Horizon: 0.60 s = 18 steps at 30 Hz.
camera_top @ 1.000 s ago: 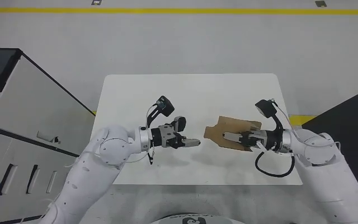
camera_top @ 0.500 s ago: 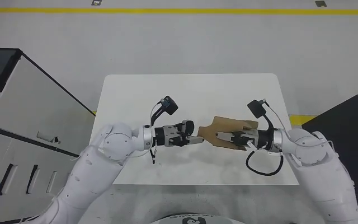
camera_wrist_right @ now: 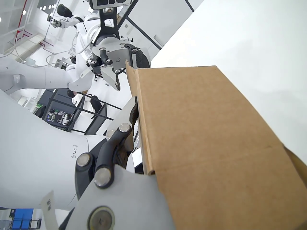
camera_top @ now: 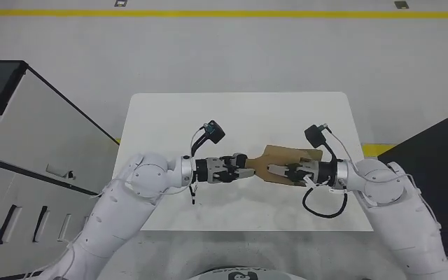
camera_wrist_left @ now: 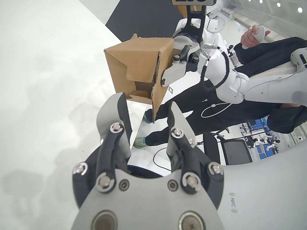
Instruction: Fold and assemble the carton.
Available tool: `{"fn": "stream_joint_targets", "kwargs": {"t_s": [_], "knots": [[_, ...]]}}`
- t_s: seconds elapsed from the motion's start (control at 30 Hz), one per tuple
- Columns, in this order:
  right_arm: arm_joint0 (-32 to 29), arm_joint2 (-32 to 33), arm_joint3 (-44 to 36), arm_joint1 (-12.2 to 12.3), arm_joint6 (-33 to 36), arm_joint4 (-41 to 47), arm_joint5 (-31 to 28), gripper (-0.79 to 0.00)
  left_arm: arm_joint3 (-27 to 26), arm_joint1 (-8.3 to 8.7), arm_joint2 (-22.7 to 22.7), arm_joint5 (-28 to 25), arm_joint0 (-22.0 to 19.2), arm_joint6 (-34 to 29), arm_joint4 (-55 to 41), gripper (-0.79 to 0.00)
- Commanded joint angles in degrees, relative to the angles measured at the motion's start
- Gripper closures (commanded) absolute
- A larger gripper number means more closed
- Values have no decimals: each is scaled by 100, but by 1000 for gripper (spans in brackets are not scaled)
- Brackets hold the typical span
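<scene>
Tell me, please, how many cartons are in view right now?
1. The carton is over the table, between the arms: the right gripper grips one wall, and the left gripper has its fingers open at the other end. No other seems hidden.

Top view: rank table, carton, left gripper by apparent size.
1. table, by far the largest.
2. carton.
3. left gripper, smallest; the carton is held up nearer the camera, so this gap is less sure.
</scene>
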Motion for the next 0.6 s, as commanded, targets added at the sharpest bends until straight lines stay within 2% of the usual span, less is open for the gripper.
{"fn": "stream_joint_targets", "kwargs": {"t_s": [0.0, 0.27, 0.33, 0.43, 0.57], "knots": [[17, -29, -5, 1, -27, -38, 9, 0, 28, -4, 35, -6, -24, 0, -32, -376], [80, -152, -27, 11, -68, -241, 50, 0, 130, -20, 159, -24, -113, 16, -146, -329], [92, -180, -35, 14, -74, -295, 61, 0, 164, -25, 194, -17, -139, 12, -167, -280], [104, -221, -43, 17, -103, -322, 74, 0, 234, -34, 257, 31, -175, -9, -210, 0], [119, -238, -31, 26, -114, -309, 60, 0, 302, -41, 304, 45, -218, -8, -264, 0]]}}
